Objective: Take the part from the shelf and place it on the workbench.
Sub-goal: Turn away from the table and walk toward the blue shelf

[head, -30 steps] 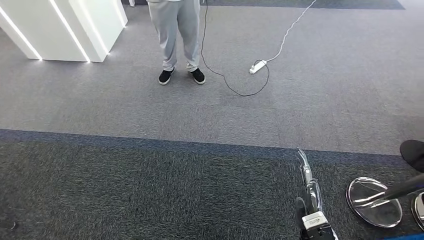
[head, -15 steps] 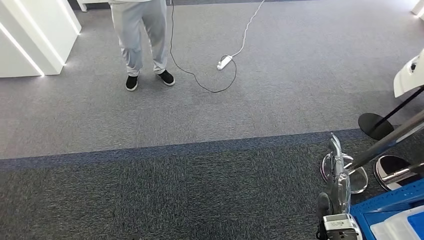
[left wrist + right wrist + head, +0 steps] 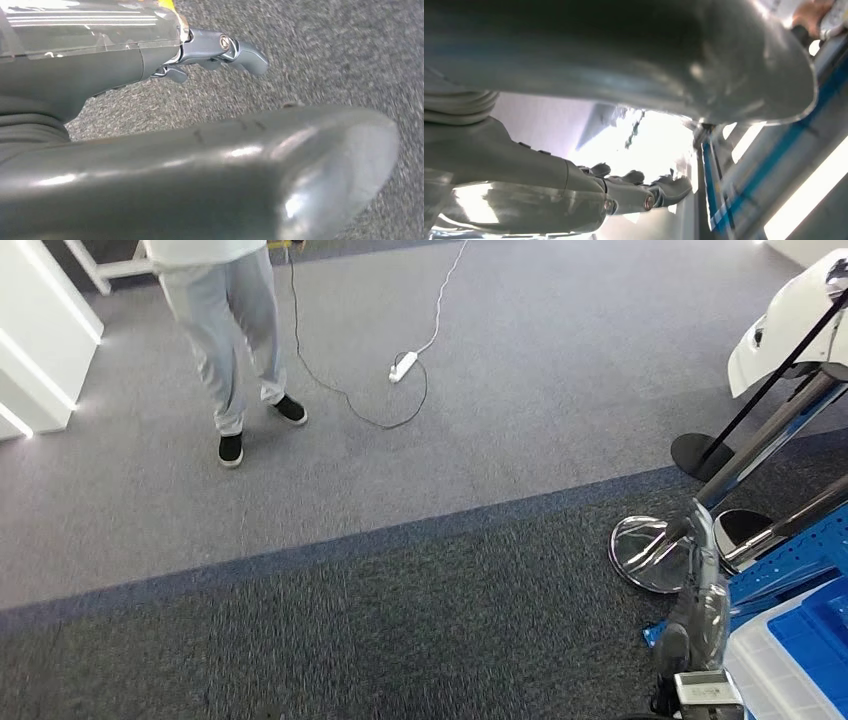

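Note:
My right hand (image 3: 700, 612) rises at the lower right of the head view, fingers stretched out and holding nothing. It stands beside a blue shelf frame (image 3: 790, 558) with a blue bin (image 3: 820, 635) and a white lid (image 3: 772, 680). In the right wrist view the same hand (image 3: 634, 192) is bare, close to a blue shelf rail (image 3: 769, 155). My left hand (image 3: 220, 50) hangs over dark carpet with its fingers loosely apart and nothing in them. I cannot pick out the part itself.
A person in grey trousers (image 3: 225, 330) stands at the back left. A white power strip (image 3: 403, 365) with its cable lies on the carpet. A chrome round base (image 3: 645, 552), a black stand foot (image 3: 700, 455) and a white panel (image 3: 790, 320) crowd the right.
The whole picture has shifted left as the camera turned right. The blue shelf and bin have come further into the lower right corner. Both hands hold nothing throughout.

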Robot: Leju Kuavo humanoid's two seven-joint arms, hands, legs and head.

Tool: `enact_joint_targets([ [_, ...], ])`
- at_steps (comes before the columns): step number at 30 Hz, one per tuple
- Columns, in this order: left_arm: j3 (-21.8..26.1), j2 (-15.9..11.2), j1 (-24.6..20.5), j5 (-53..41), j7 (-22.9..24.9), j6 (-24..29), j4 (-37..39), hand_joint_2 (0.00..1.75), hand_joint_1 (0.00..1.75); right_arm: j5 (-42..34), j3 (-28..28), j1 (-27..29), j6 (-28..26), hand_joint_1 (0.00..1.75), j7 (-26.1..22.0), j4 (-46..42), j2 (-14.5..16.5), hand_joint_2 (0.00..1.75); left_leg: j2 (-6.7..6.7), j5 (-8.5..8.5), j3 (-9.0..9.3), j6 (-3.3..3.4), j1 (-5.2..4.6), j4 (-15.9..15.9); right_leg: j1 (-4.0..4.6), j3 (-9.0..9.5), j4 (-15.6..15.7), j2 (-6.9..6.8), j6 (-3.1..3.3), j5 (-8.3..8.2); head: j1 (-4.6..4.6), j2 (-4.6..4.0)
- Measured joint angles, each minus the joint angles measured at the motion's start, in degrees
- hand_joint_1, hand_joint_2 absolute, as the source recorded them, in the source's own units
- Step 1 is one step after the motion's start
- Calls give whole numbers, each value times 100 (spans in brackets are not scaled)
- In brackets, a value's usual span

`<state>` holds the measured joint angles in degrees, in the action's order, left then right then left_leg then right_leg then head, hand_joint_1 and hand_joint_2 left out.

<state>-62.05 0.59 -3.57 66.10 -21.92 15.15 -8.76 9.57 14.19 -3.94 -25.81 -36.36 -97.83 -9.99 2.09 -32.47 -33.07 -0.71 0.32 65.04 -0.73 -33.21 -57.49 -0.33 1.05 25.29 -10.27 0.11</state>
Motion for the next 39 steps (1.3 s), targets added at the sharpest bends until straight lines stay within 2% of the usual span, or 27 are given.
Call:
enact_joint_targets([
  [2,0,-1,7,0,6,3,0,0,0,23,10,-16,0,0,33,7,0,0,-45,-111,-122,-8,6,254,3,-2,-1,41,9,2,0,0],
  [3,0,-1,14,0,11,8,0,0,0,45,23,-28,0,0,66,15,0,0,-85,-210,-252,-16,9,519,7,-4,-2,92,15,3,0,1],
  [4,0,-2,22,1,17,18,0,0,0,67,43,-40,0,0,102,36,1,0,-123,-187,-336,-18,11,652,12,-2,-8,199,17,5,0,1],
  [5,1,-9,26,1,22,30,0,0,0,92,65,-53,0,0,136,58,2,0,-291,-28,-282,-6,20,461,9,-2,-24,350,7,11,1,1],
  [7,1,-26,29,2,30,48,0,0,0,129,90,-84,-8,0,174,100,4,0,-621,435,12,27,43,-349,-1,-34,-70,632,-54,15,0,1],
  [8,1,-34,27,2,32,57,0,0,0,186,95,-104,-23,0,206,121,4,0,-753,561,138,47,44,-668,-20,-63,-81,735,-100,7,0,2],
  [10,0,-26,22,4,38,84,-1,0,0,352,106,-170,-49,0,321,238,9,0,-646,588,148,92,38,-713,-43,-107,-65,856,-187,-27,0,2],
  [11,0,-19,13,4,43,105,-1,0,0,466,112,-238,-67,0,397,398,19,0,-566,609,166,127,47,-751,-31,-125,-82,788,-220,-14,2,2],
  [12,-1,-11,3,-2,55,130,-1,0,0,620,118,-349,-115,0,479,673,45,0,-477,634,183,166,58,-794,-14,-180,-183,636,-249,50,2,1],
  [14,-16,5,-11,-30,112,192,0,0,0,1027,123,-633,-310,0,683,1545,165,0,-296,660,196,217,55,-844,0,-453,-719,232,-294,333,4,1],
  [16,-68,29,-13,-72,206,263,0,0,0,1331,105,-868,-517,0,974,2694,358,0,-127,658,183,234,39,-846,-25,-804,-1416,77,-330,599,5,2],
  [17,-104,47,-16,-94,256,295,-1,0,0,1404,72,-953,-587,0,1193,3358,454,0,-50,653,181,237,37,-845,-39,-881,-1579,54,-342,610,4,1],
  [18,-139,71,-25,-115,301,324,-1,0,0,1460,21,-1023,-641,0,1495,4044,535,0,17,646,184,238,37,-842,-51,-838,-1517,32,-351,515,4,2],
  [19,-175,97,-39,-135,339,351,-2,0,0,1514,-43,-1065,-676,0,1925,4737,596,0,72,634,193,233,37,-837,-58,-675,-1228,-25,-353,336,4,1],
  [21,-241,141,-64,-149,377,394,-3,0,0,1551,-176,-1033,-693,0,2933,5857,651,0,146,594,224,197,18,-815,-15,-249,-438,-331,-320,44,5,1],
  [23,-284,159,-66,-133,383,423,-4,0,0,1387,-336,-847,-639,0,3738,6620,672,0,219,544,255,131,-13,-794,45,-57,-47,-523,-244,-6,4,1],
  [24,-290,162,-63,-121,382,434,-4,0,0,1240,-446,-718,-597,0,3976,6918,679,0,276,520,274,97,-26,-792,71,-57,-29,-484,-205,17,4,1],
  [26,-291,161,-69,-103,385,468,-4,0,0,957,-705,-426,-507,0,4280,7414,699,0,360,444,321,28,-17,-774,52,-40,-17,-329,-130,17,4,2],
  [28,-292,160,-72,-109,415,509,-4,0,0,800,-923,-194,-421,0,4532,7774,727,0,191,205,241,-30,10,-464,17,-7,7,-176,-48,12,4,2],
  [30,-316,153,-57,-151,514,531,-3,0,0,710,-1077,-60,-356,0,4759,8020,775,0,-65,-187,-89,-59,31,293,7,0,10,-2,5,14,4,1],
  [31,-345,148,-47,-186,581,529,-3,0,0,664,-1153,-7,-334,0,4831,8121,805,0,-123,-335,-282,-67,35,686,11,3,9,96,16,15,4,1],
  [32,-384,142,-38,-217,645,524,-2,0,0,627,-1225,45,-320,0,4846,8201,838,0,-146,-372,-408,-68,35,918,15,9,6,196,19,16,4,1],
  [33,-420,136,-33,-241,694,518,-2,0,0,600,-1291,91,-312,0,4821,8268,867,0,-157,-301,-445,-61,34,948,19,16,2,292,19,16,4,1],
  [34,-452,134,-32,-254,727,512,-2,0,0,585,-1350,127,-308,0,4751,8328,897,0,-173,-120,-372,-44,33,734,22,24,-3,387,18,17,4,2],
  [35,-480,129,-37,-257,747,510,-2,0,0,578,-1399,150,-307,0,4646,8376,922,0,-241,120,-210,-16,33,338,21,29,-10,478,15,18,4,1],
  [37,-531,109,-52,-293,762,509,0,0,0,593,-1465,157,-308,0,4378,8435,974,0,-519,447,110,44,35,-448,25,20,-33,644,-23,18,4,1],
  [39,-579,93,-75,-349,745,504,2,0,0,642,-1493,146,-322,0,4119,8472,998,0,-666,502,224,77,20,-735,11,-11,-44,773,-101,8,4,1],
])
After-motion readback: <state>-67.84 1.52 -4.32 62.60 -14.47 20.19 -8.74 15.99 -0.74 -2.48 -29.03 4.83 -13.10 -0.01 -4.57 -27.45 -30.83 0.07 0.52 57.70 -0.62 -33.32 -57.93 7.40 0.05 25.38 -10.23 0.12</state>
